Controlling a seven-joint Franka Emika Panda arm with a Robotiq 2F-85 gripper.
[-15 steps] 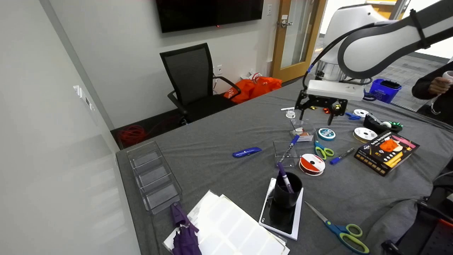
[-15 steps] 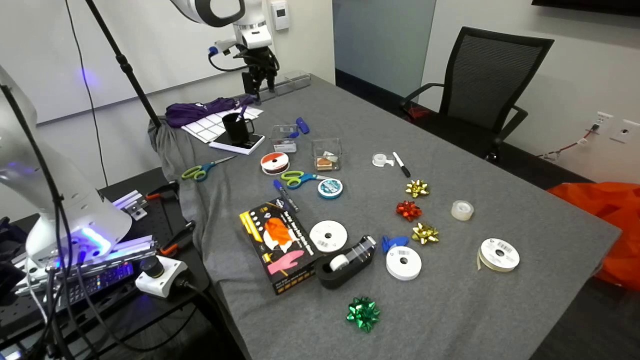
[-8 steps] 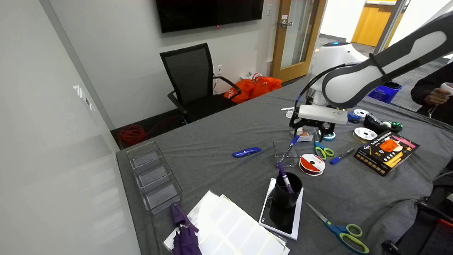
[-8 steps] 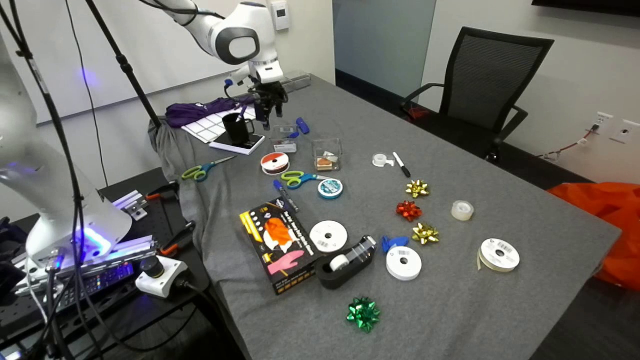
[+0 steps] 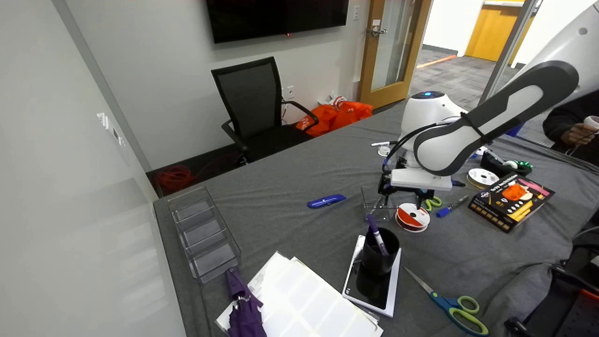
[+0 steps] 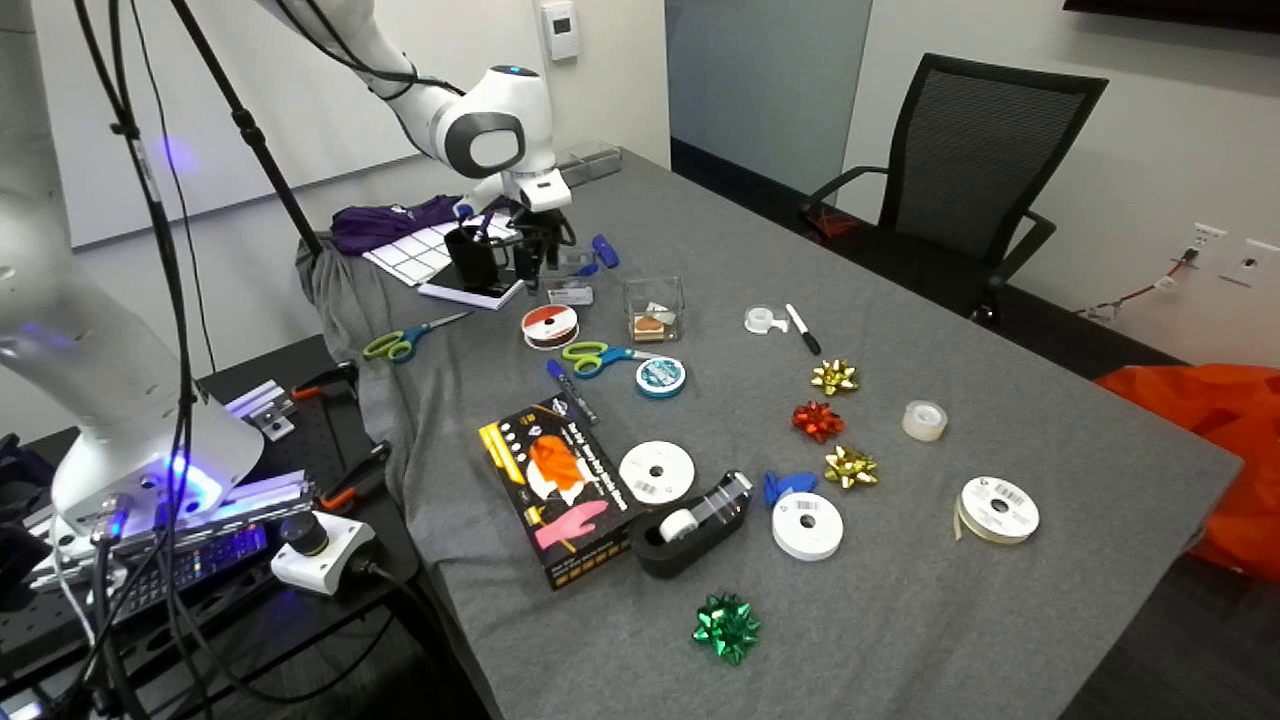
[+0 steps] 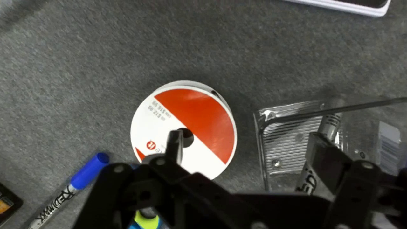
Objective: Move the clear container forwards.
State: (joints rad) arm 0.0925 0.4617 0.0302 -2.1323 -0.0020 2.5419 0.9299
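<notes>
closely spaced edges; clear container (image 7: 284, 148), spool (image 7: 200, 127)

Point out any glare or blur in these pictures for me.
Wrist view: bright glints on the clear container; the dark end effector looks soft-edged, the spool crisper. In an exterior view: blue-white light glares at the robot's base, and the black mug nearly merges with the end effector.

Looks like an office meeting room to me tbh. There's a black mesh chair (image 5: 255, 98) right by the cloth-covered desk (image 5: 281, 182), a big dark wall-mounted screen (image 5: 281, 19) beyond the desk, a glass-paned door (image 5: 393, 51) past it too, and what looks like a whiteboard (image 6: 320, 110) running alongside the desk.
</notes>
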